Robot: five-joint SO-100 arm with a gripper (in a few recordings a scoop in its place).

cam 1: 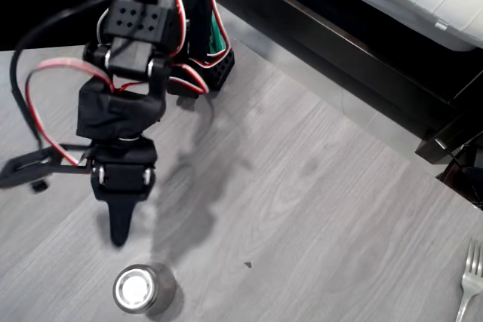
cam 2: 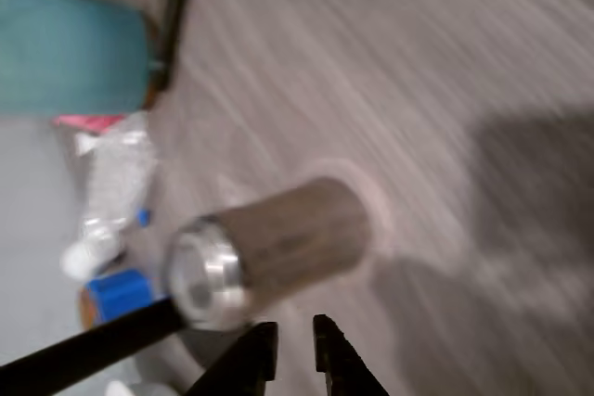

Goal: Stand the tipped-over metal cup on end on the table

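Metal cup (cam 1: 143,289) upright on the table (cam 1: 302,209), just below tool (cam 1: 118,233), untouched, tool's fingers nearly closed, empty

Overhead view looks straight down on the table (cam 1: 317,209), arm entering from the top, mid distance. Wrist view rides behind the gripper (cam 2: 295,350), facing forward and down, close, blurred. Both share the metal cup (cam 1: 142,289) and surrounding tabletop.
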